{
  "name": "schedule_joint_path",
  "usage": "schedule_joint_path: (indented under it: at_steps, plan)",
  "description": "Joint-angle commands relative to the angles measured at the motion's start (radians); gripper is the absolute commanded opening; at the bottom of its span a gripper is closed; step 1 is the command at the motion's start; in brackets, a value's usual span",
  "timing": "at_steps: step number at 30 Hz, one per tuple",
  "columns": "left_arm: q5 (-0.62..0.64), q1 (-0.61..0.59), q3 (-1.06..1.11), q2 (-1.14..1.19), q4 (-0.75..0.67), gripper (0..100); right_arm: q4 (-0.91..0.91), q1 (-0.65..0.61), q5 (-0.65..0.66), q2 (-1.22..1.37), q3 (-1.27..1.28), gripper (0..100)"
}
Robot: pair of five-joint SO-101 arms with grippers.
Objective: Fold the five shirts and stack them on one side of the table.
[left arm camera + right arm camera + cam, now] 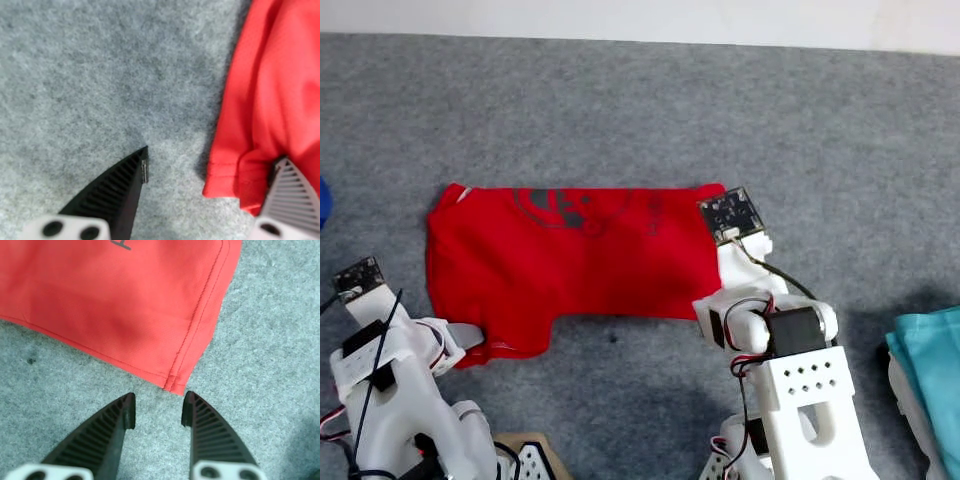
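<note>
A red shirt (570, 255) with a dark print lies flat mid-table, folded into a wide band. One sleeve sticks out at its near left corner. My left gripper (460, 345) is open at that sleeve. In the left wrist view, the grey finger (287, 192) lies against the red sleeve hem (235, 175) and the black finger (125, 192) is over bare carpet. My right arm (760, 330) stands at the shirt's near right corner. My right gripper (159, 397) is open, its tips just short of the stitched corner (175, 380), with nothing between them.
A folded teal shirt (930, 360) lies at the right edge of the grey carpeted table (640, 110). A bit of something blue (323, 205) shows at the left edge. A tan piece (525, 450) sits between the arm bases.
</note>
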Motion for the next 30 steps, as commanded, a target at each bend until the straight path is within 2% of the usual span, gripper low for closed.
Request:
schedule_joint_path:
  at_steps: [1, 3, 5, 9, 12, 14, 24, 26, 30]
  plan:
    - [0.009, 0.03, 0.024, 0.004, -0.005, 38, -0.015, 0.01, 0.008, -0.016, -0.061, 15.6]
    - [0.011, 0.028, 0.024, 0.004, -0.006, 36, -0.015, 0.012, 0.008, -0.016, -0.061, 15.6]
    - [0.012, 0.027, 0.024, 0.004, -0.006, 28, -0.015, 0.012, 0.008, -0.016, -0.061, 15.6]
    - [0.002, 0.036, 0.002, 0.01, -0.018, 1, -0.015, 0.012, 0.008, -0.016, -0.062, 15.6]
    - [-0.04, 0.059, -0.001, 0.012, -0.037, 4, -0.01, 0.012, 0.008, -0.016, -0.087, 15.6]
    - [-0.041, 0.071, -0.002, 0.012, -0.041, 0, -0.005, 0.012, 0.008, -0.016, -0.099, 15.6]
    - [-0.035, 0.134, -0.027, 0.002, -0.035, 1, -0.004, 0.012, 0.008, -0.016, -0.097, 15.6]
    - [-0.034, 0.134, -0.07, 0.002, 0.009, 1, -0.004, 0.012, 0.008, -0.016, -0.097, 15.6]
    - [-0.035, 0.139, -0.219, 0.002, 0.206, 1, -0.004, 0.012, 0.008, -0.008, -0.097, 15.6]
